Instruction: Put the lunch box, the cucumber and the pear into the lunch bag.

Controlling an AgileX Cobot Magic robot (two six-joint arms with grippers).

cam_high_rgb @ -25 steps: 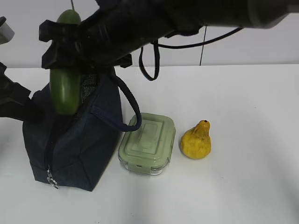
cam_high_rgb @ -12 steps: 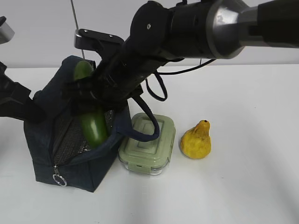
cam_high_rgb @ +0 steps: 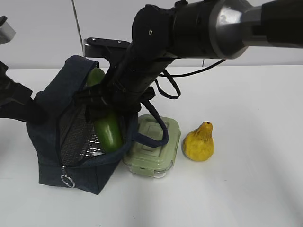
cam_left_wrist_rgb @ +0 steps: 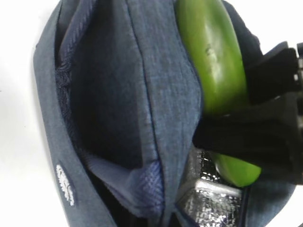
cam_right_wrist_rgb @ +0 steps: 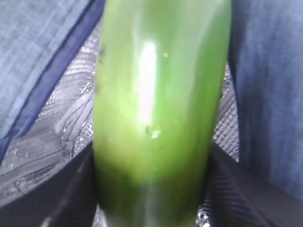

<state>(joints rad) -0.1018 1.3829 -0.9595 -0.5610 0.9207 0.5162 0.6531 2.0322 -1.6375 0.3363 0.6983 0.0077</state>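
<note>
Cucumber half inside lunch bag, betw. right gripper jaws.
R jaws flank its middle (clamped or loosening: can't tell); L gripper beside the bag, pressed together.

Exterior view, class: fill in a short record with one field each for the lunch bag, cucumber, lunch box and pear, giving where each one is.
lunch bag: open on the table's left, silver lining showing
cucumber: tilted, lower end inside the bag, between the right end effector's jaws
lunch box: on the table, lid on, beside the bag
pear: upright on the table, right of the box, apart from it
</note>
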